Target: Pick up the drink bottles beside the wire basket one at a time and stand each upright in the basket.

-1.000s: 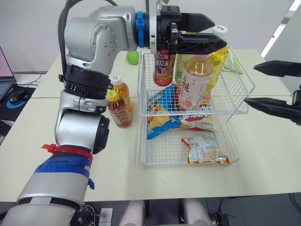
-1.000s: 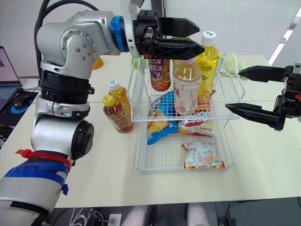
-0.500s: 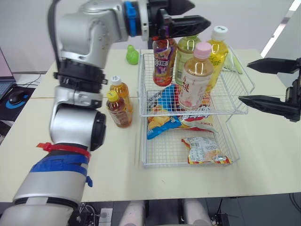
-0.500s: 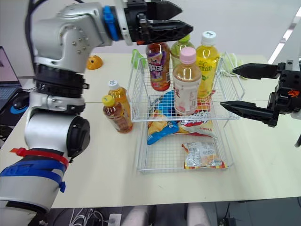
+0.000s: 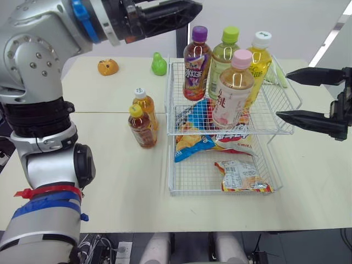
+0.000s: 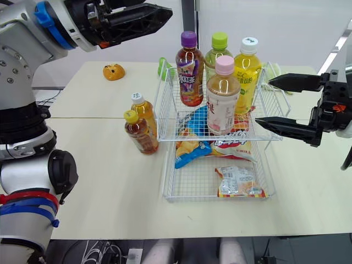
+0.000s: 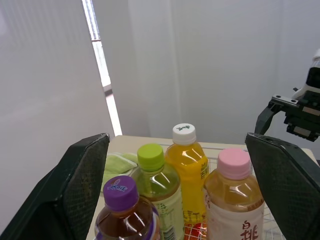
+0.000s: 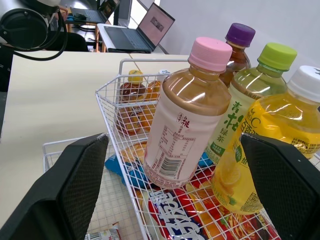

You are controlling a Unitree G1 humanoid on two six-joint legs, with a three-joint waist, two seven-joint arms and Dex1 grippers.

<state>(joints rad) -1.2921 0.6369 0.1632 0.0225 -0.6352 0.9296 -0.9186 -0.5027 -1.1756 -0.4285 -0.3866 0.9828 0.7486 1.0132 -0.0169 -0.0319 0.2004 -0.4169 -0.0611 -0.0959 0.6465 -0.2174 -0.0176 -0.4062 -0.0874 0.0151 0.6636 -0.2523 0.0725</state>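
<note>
Four drink bottles stand upright in the top tier of the white wire basket [image 5: 175, 131]: a purple-capped one [image 5: 195, 66], a green-capped one [image 5: 224, 58], a yellow one with a white cap [image 5: 258, 60] and a pink-capped one [image 5: 234, 91]. Two tea bottles stand on the table just left of the basket, one white-capped [image 5: 144, 103] and one yellow-capped [image 5: 142, 127]. My left gripper [image 5: 187, 8] hangs open and empty, high above and to the left of the basket. At the basket's right side my right gripper [image 5: 283, 94] is open and empty, pointing at it.
Snack packets lie in the basket's lower tier [image 5: 239, 176] and under the bottles [image 5: 192, 144]. An orange toy [image 5: 108, 67] and a green pear-shaped toy [image 5: 159, 64] sit at the table's back. A green cloth [image 5: 278, 74] lies behind the basket.
My left gripper has drawn back up and to the left. The pink-capped bottle stays upright in the basket. The right gripper has barely moved.
</note>
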